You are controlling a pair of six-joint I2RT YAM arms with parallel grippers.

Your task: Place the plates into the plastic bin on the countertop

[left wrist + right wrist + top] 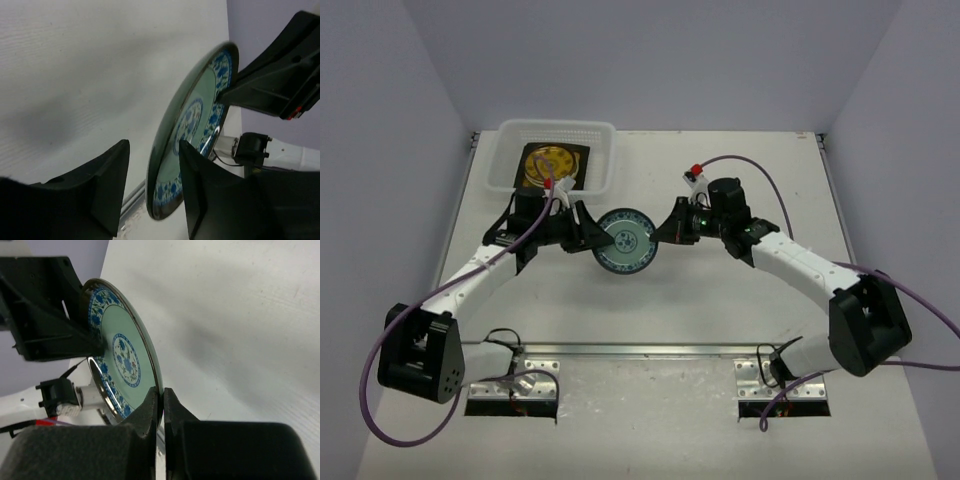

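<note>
Blue-patterned plate sits at frame centre over the countertop, between both claws. Right claw pinches its rim tight. Left claw is spread wide, the opposite rim lying unclamped between its fingers. Bin, upper left, holds a yellow plate on a dark square plate.

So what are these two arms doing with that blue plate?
They look mid-handover. The right gripper pinches one rim of the blue patterned plate, holding it up between the arms over the table. The left gripper straddles the opposite rim with its fingers apart, not yet clamped. The plastic bin beyond the left arm already holds a yellow-brown plate on a dark square one.
</note>
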